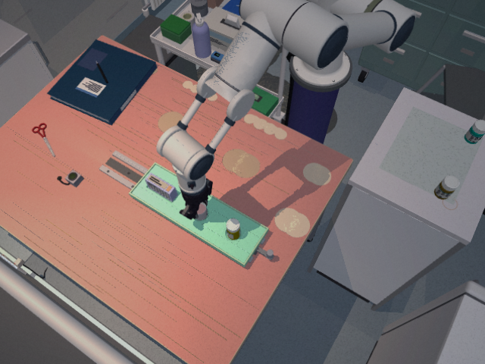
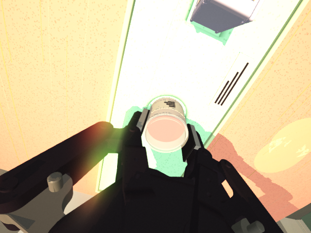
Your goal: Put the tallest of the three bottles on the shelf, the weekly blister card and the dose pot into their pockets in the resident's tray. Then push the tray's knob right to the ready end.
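The dose pot [image 2: 166, 125], a small clear cup with a pinkish inside, stands upright over the round middle pocket of the green tray [image 1: 199, 213], and my gripper's [image 2: 167, 136] fingers clamp it on both sides. The blister card [image 1: 160, 187] sits in the tray's left pocket. A brown bottle with a white cap [image 1: 232, 229] stands in the right pocket. The tray's knob [image 1: 269, 253] sticks out at the tray's right end. In the side camera my gripper [image 1: 194, 209] hides most of the pot.
A grey shelf cabinet [image 1: 411, 196] stands right of the table with two bottles [image 1: 446, 187] [image 1: 475, 132] on it. A blue binder [image 1: 104, 78], red scissors [image 1: 43, 137], a ruler [image 1: 121, 168] and a small device [image 1: 73, 178] lie on the table's left half.
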